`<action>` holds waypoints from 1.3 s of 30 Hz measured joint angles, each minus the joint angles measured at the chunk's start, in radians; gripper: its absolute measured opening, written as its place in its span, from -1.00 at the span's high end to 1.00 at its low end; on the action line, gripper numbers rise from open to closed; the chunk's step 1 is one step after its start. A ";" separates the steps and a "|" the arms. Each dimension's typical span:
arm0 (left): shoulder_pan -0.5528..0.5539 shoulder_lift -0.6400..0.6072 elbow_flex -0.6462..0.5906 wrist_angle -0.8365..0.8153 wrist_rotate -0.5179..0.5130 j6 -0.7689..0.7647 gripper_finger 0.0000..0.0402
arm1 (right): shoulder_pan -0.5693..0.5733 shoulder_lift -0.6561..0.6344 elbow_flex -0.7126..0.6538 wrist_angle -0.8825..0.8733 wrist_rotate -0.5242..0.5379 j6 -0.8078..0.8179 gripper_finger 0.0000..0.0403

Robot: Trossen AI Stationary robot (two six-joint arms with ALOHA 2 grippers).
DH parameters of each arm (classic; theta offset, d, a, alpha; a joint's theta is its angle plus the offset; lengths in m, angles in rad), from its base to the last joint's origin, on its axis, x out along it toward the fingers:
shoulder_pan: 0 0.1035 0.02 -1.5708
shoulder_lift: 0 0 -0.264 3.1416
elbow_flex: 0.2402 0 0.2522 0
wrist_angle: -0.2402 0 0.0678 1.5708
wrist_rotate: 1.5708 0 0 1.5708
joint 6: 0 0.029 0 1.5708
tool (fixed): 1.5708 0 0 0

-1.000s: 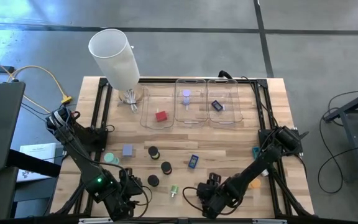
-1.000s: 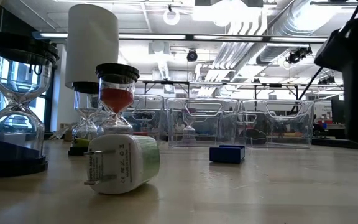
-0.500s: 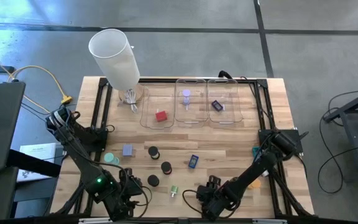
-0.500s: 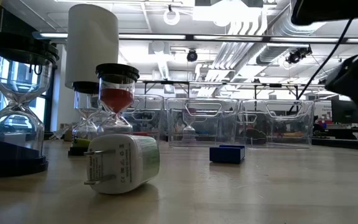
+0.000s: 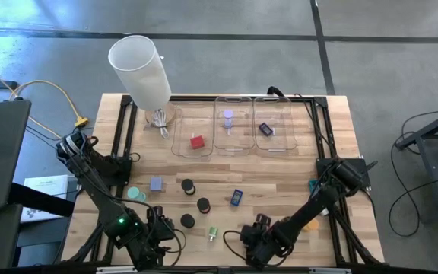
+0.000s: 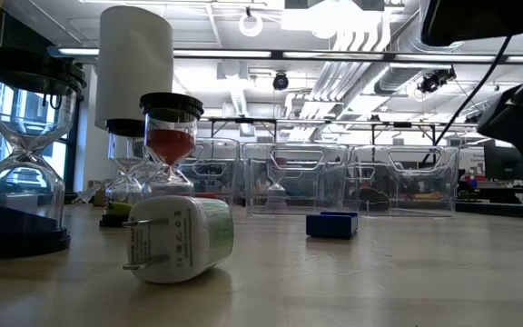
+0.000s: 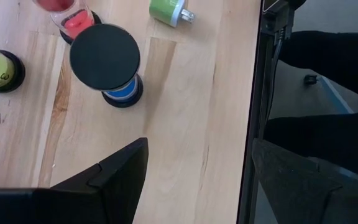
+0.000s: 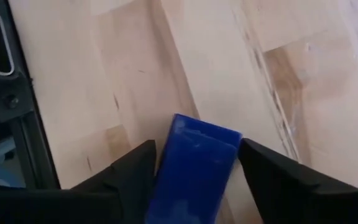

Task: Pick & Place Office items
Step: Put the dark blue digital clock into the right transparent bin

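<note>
Right wrist view: we see our right gripper [image 8: 194, 163] with a blue block [image 8: 193, 168] between its narrowing fingers. Our left gripper [image 7: 194, 163] waits, jaws wide.

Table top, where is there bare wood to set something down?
Bare wooden table lies between the three clear plastic trays and the small dark-blue block, out to the right edge. Crowded: front left, around the black-capped hourglasses and lavender cube.

table [image 5: 295, 175]: wood | on it: trays [image 5: 234, 124], cylinder [image 5: 140, 68], hourglasses [image 5: 195, 204]
</note>
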 joint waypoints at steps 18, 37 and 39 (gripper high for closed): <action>0.023 0.000 0.000 0.005 -0.004 0.059 -0.40 | -0.038 0.015 0.170 -0.265 -0.052 -0.062 0.33; 0.130 0.000 0.000 -0.018 0.047 0.336 -0.40 | -0.200 -0.090 0.625 -1.007 0.212 -0.146 0.33; 0.148 0.000 0.000 -0.032 0.075 0.366 -0.40 | -0.217 -0.144 0.596 -1.001 0.247 -0.160 0.33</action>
